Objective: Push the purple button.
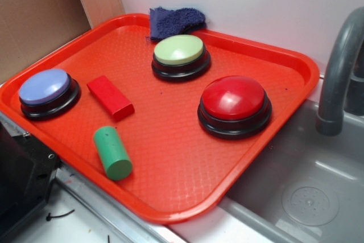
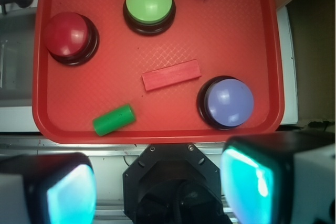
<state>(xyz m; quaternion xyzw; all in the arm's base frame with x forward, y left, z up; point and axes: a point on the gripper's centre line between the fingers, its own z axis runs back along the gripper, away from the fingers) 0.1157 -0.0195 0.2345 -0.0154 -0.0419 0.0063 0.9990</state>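
The purple button (image 1: 46,90) sits in the left corner of the red tray (image 1: 187,180) in the exterior view, a smooth periwinkle dome on a black round base, with nothing touching it. From my wrist view it lies just ahead of my right finger (image 2: 268,182), near the tray's closest rim.

My fingers are spread wide and hold nothing; both pads (glowing teal at their inner faces) frame the bottom of the wrist view, with my black mount between them. My gripper (image 2: 157,187) hangs high above the near edge of the tray, looking straight down, well apart from every object.

Just beside the purple button lies a red block (image 1: 110,97), a flat matte rectangle set at an angle. Near it, closer to the tray's front rim, a green cylinder (image 1: 112,153) lies on its side. Farther along stands the green button (image 1: 180,56), a pale domed top on a black base, and to its right the red button (image 1: 234,105), glossy and visibly larger. A dark blue cloth (image 1: 173,21), fuzzy and crumpled, rests at the tray's far rim. The tray floor has a fine diamond texture. To the right is a grey sink (image 1: 296,186) with a grey faucet (image 1: 338,78).
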